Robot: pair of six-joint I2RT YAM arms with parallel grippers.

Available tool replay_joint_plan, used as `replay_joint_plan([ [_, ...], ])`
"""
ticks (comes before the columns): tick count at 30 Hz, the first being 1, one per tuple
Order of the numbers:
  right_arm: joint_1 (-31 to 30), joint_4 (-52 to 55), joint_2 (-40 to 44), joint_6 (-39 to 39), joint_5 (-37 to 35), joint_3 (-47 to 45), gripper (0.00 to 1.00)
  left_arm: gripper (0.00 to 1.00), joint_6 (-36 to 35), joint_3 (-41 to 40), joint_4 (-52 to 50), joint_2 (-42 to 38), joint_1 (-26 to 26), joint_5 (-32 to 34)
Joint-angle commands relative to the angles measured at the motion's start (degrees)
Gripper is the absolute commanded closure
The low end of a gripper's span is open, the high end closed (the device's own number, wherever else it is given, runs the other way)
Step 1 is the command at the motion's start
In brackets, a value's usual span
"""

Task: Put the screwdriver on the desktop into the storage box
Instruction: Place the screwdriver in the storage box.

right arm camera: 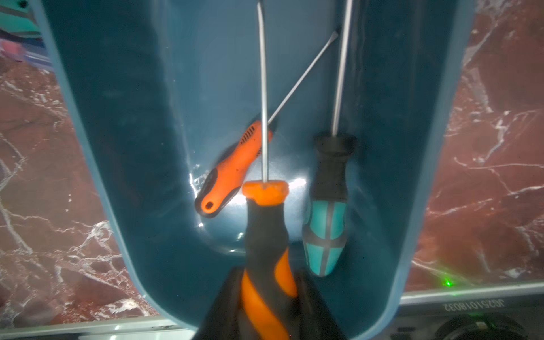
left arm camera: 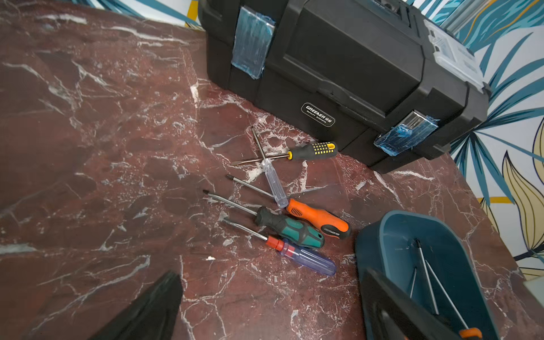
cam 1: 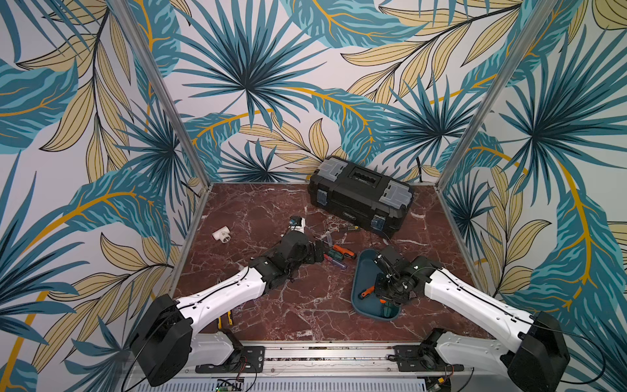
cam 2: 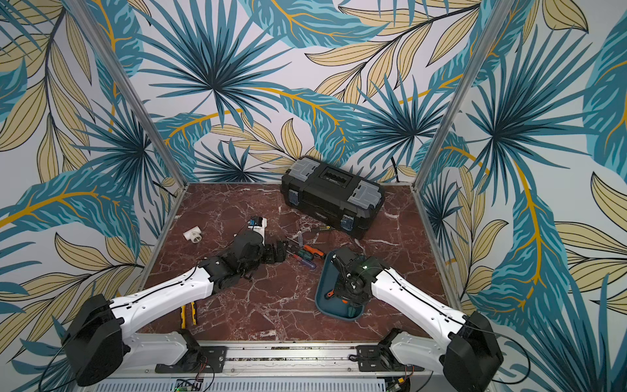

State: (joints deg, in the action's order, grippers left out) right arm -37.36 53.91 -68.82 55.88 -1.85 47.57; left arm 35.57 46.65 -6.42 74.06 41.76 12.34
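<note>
The teal storage box sits on the desktop at the right. Over it, my right gripper is shut on the handle of an orange-and-black screwdriver, whose shaft points along the box. Inside the box lie a small orange-handled screwdriver and a teal-handled one. Several screwdrivers lie in a cluster on the marble between the arms, among them a green-and-black one, an orange one and a purple-handled one. My left gripper hangs open just short of that cluster, with nothing between its fingers.
A black toolbox stands shut against the back wall, close behind the cluster. A white pipe tee lies at the left. A yellow-handled tool lies near the front edge under my left arm. Aluminium rails border the desktop.
</note>
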Motion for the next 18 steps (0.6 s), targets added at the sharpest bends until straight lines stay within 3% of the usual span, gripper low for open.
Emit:
replay_joint_plan([
  [1, -0.8, -0.9, -2.2, -0.7, -1.1, 0.6, 0.92, 0.00, 3.1, 1.9, -1.8, 0.1, -0.5, -1.3],
  [5, -1.1, -1.4, -3.9, -1.5, -1.1, 0.7, 0.86, 0.00, 3.9, 2.1, -2.2, 0.5, -0.7, -1.2],
  [12, -1.1, -2.0, -5.2, -3.4, -0.7, 1.1, 0.52, 0.00, 5.2, 2.4, -3.0, 0.8, -0.8, -0.8],
  [18, -1.1, -2.6, -5.7, -4.6, -0.2, 1.4, 0.43, 0.00, 6.7, 2.8, -5.6, 0.6, -0.9, -1.3],
])
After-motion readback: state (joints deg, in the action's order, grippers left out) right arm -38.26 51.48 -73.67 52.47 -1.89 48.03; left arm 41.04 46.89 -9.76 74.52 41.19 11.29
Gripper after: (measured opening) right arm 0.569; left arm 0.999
